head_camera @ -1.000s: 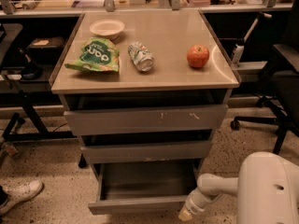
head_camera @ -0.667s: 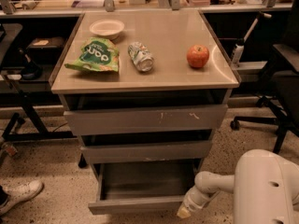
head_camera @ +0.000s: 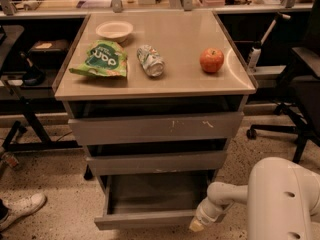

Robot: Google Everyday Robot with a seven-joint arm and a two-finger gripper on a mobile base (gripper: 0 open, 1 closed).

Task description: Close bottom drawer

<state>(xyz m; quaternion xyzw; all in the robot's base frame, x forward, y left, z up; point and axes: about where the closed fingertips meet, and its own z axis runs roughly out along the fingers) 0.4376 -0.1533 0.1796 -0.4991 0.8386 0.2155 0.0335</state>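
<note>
The bottom drawer (head_camera: 145, 219) is the lowest of three grey drawers in the cabinet. It stands pulled out, and its shallow tray (head_camera: 155, 194) looks empty. My gripper (head_camera: 196, 226) is at the end of the white arm, low at the drawer front's right corner, touching or nearly touching it. The middle drawer front (head_camera: 156, 162) and the top drawer front with white scratches (head_camera: 156, 127) sit above it, both further in.
On the cabinet top (head_camera: 175, 79) lie a white bowl (head_camera: 114, 30), a green chip bag (head_camera: 102, 60), a crushed can (head_camera: 150, 60) and a red apple (head_camera: 211, 60). An office chair (head_camera: 300, 84) stands right. A white shoe (head_camera: 20, 209) is at lower left.
My gripper has shifted slightly left toward the drawer front's right corner. The drawer stays out about as far as before.
</note>
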